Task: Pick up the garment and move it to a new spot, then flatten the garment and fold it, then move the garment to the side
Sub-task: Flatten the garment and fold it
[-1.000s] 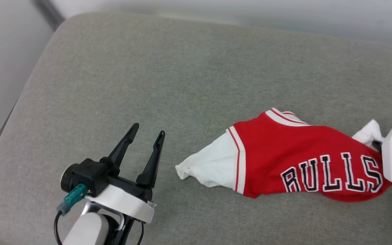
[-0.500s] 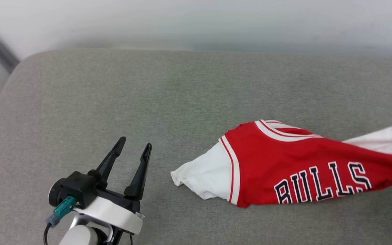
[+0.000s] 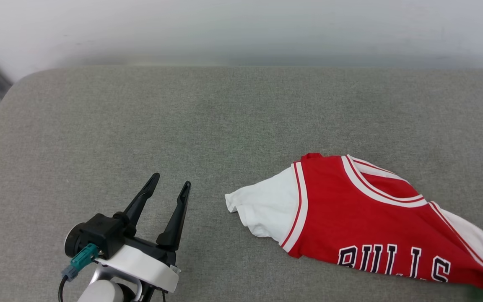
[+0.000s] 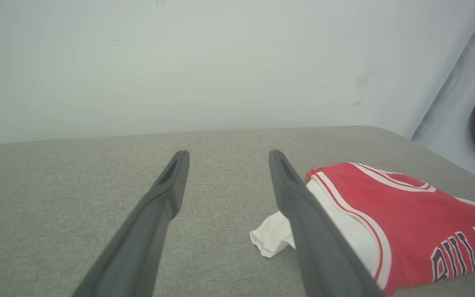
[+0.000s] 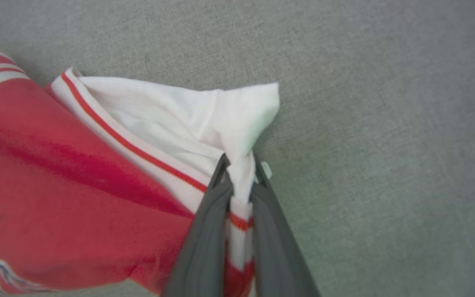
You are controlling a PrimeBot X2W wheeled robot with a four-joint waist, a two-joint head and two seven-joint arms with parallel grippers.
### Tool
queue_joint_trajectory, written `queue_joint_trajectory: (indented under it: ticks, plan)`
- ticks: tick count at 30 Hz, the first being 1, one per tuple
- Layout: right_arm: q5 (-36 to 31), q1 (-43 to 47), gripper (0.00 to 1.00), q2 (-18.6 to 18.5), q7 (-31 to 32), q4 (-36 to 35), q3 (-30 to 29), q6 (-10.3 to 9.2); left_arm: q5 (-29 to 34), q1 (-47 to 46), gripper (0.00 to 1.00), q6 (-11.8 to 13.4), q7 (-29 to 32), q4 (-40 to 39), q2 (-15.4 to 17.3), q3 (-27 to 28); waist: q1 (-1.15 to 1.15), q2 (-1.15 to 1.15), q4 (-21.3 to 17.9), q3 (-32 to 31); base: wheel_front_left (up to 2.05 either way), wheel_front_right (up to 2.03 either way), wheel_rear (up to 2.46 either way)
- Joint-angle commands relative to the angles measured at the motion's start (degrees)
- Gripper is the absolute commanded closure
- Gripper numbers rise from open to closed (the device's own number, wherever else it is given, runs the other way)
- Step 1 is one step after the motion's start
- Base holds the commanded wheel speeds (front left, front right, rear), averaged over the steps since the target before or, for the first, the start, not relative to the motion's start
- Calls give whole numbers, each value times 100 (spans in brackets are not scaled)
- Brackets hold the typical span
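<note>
- The garment (image 3: 350,222) lies on the right half of the bench (image 3: 162,117), toward its near side. Its long axis runs across the bench, from the loose white sleeve (image 3: 262,209) at mid-bench out to the other sleeve at my right.
- My right gripper (image 5: 239,165) is clamped on that right-hand sleeve, with white cloth and striped trim bunched between its fingers. It sits at the garment's right tip, pointing down at the bench.
- My left gripper (image 3: 171,180) is spread wide and empty over bare bench, fingers aimed toward the back edge.
- The loose white sleeve lies to the right of my left gripper, near but apart. I judge the left arm should take it, so the cloth can be stretched flat.
</note>
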Motion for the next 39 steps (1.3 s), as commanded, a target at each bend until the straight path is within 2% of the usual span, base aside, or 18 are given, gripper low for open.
queue_joint_trajectory:
  ticks: [1,2,3,7,12,19,24,28,32,35,39]
  plan:
    - [-38,18,100,-12,-36,164,96,-4,-27,22,0,13,-11,27,18,-7,0,0,-3,-28,0,0,0]
    - [-114,66,77,-131,-74,244,319,-2,-42,26,0,13,-11,48,16,-14,0,0,-7,-48,0,0,0]
    - [-125,84,0,-230,-195,286,441,-3,-54,29,0,13,-11,65,16,-17,0,0,-10,-69,0,0,0]
    - [101,-56,0,-406,-661,362,742,-3,-91,89,0,28,-12,111,1,3,0,0,-63,-206,0,0,0]
    - [226,-109,0,-625,-1488,24,1102,-4,-146,204,0,93,-12,84,7,81,0,0,-190,-356,0,0,0]
    - [637,110,0,-507,-2707,-818,1481,-3,-348,272,0,253,420,-138,6,131,0,0,-353,-308,0,0,0]
    - [800,269,0,-428,-3559,-1484,1642,-3,-626,182,0,401,1442,-499,24,24,0,0,-490,-132,0,0,0]
    - [708,301,0,-523,-3934,-1814,1828,-3,-800,-6,0,515,2519,-750,145,-159,0,0,-583,65,0,0,0]
    - [594,291,0,-429,-4134,-1857,1911,-3,-708,-293,0,602,3448,-744,344,-395,0,0,-659,249,0,0,0]
    - [607,193,0,-382,-4184,-1846,1993,-3,-496,-548,0,762,3828,-660,427,-494,0,0,-740,381,0,0,0]
    - [583,114,0,-311,-4218,-1825,2047,-3,-440,-818,0,802,4232,-420,388,-651,0,0,-826,542,0,0,0]
